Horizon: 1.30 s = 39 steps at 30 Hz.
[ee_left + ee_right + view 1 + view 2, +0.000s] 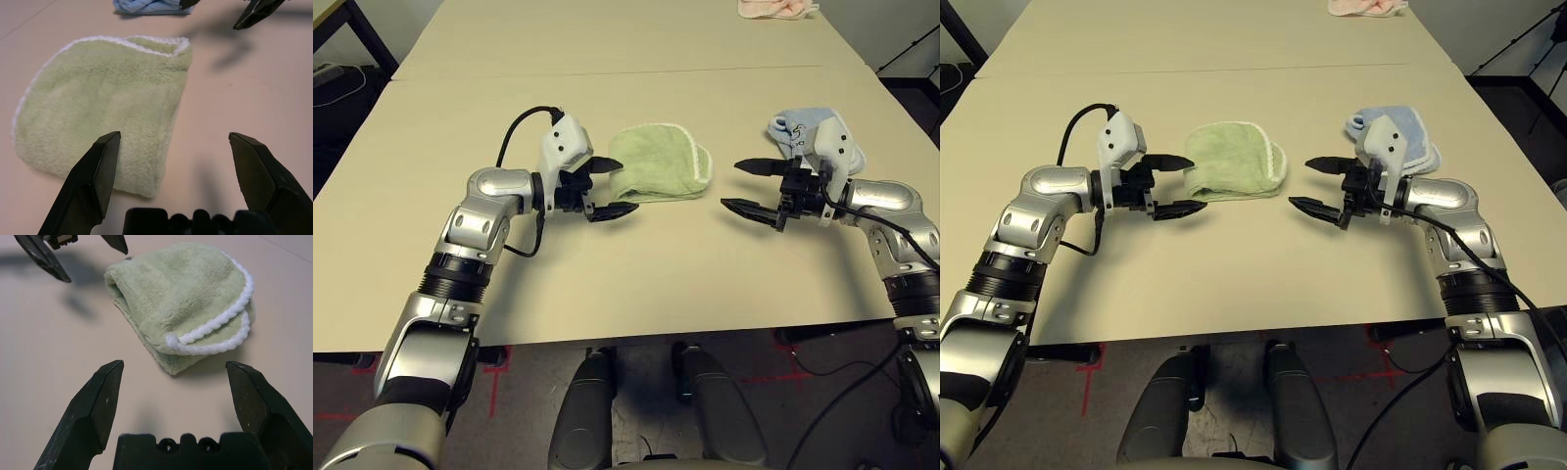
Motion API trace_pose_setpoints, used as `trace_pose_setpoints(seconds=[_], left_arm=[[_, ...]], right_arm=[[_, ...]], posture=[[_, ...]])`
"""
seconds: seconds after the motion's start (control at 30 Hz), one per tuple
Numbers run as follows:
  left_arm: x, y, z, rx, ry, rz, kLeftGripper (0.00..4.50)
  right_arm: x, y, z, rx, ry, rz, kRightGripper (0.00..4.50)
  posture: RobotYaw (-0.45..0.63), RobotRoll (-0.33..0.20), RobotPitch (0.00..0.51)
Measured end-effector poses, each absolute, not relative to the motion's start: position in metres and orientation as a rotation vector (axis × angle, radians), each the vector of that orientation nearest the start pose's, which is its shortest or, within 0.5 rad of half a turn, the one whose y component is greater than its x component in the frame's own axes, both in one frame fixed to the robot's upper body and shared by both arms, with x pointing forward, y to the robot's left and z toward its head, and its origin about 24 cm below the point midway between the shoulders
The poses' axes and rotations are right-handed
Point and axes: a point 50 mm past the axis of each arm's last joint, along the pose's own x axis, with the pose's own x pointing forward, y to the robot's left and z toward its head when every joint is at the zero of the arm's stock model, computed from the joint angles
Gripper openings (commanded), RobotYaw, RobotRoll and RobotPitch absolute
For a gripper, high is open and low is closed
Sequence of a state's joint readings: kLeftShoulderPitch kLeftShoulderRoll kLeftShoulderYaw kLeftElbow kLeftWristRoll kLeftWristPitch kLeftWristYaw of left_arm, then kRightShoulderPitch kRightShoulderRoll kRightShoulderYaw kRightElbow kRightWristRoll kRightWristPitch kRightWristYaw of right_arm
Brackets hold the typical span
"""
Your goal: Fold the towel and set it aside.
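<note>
The light green towel (658, 164) with white stitched edging lies folded on the table (626, 284), between my two arms. My left gripper (607, 188) hovers open just beside its left end, touching nothing. My right gripper (746, 188) is open too, a short way off the towel's right end, fingers pointing toward it. In the left wrist view the towel (102, 107) spreads beyond the open fingers (95, 178). Seen from the right wrist, the towel (186, 298) shows its stacked white-edged layers, with the left gripper (73, 249) beyond it.
A pale blue towel (803, 132) lies folded behind my right gripper. A pink cloth (775, 8) sits at the table's far edge. A seam (607, 70) crosses the far part of the tabletop. Bare table stretches in front of the towel.
</note>
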<state>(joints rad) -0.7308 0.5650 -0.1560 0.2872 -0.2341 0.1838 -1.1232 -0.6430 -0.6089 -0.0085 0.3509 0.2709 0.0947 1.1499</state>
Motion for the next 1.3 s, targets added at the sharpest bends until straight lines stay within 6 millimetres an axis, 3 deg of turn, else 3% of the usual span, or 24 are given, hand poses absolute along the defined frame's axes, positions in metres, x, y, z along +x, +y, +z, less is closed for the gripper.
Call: trace_pose_setpoints(seconds=[0.23, 0.27, 0.33, 0.53, 0.57, 0.63, 0.67, 0.87, 1.3], left_arm=[[0.3350, 0.1624, 0.1787, 0.446, -0.002, -1.180, 4.48], [0.3350, 0.1629, 0.1789, 0.443, -0.002, -1.178, 4.32], [0.3351, 0.1638, 0.1795, 0.436, -0.004, -1.176, 3.90], [0.3353, 0.1680, 0.1807, 0.430, -0.004, -1.169, 1.54], [0.3354, 0.1681, 0.1807, 0.429, -0.003, -1.169, 1.51], [0.3355, 0.1683, 0.1804, 0.425, 0.002, -1.167, 1.66], [0.3355, 0.1684, 0.1803, 0.424, 0.004, -1.167, 1.97], [0.3358, 0.1686, 0.1798, 0.418, 0.014, -1.166, 4.30], [0.3377, 0.1692, 0.1810, 0.414, 0.022, -1.160, 4.38]], right_arm=[[0.3299, -0.2097, 0.1741, -0.396, -0.043, 1.057, 4.50], [0.3298, -0.2097, 0.1741, -0.396, -0.043, 1.059, 4.32], [0.3296, -0.2096, 0.1740, -0.396, -0.042, 1.062, 3.89], [0.3288, -0.2091, 0.1738, -0.390, -0.039, 1.083, 1.57], [0.3287, -0.2091, 0.1737, -0.388, -0.037, 1.086, 1.17], [0.3284, -0.2089, 0.1735, -0.383, -0.035, 1.094, 0.36], [0.3283, -0.2088, 0.1735, -0.379, -0.035, 1.097, 0.01], [0.3278, -0.2085, 0.1732, -0.361, -0.027, 1.110, 0.00], [0.3274, -0.2075, 0.1739, -0.357, -0.021, 1.116, 0.00]], posture=[[0.09, 0.000, 0.174], [0.09, 0.000, 0.173], [0.09, 0.000, 0.173], [0.10, 0.000, 0.170], [0.10, 0.000, 0.170], [0.10, 0.000, 0.169], [0.10, 0.000, 0.169], [0.09, 0.000, 0.169], [0.09, 0.000, 0.171]])
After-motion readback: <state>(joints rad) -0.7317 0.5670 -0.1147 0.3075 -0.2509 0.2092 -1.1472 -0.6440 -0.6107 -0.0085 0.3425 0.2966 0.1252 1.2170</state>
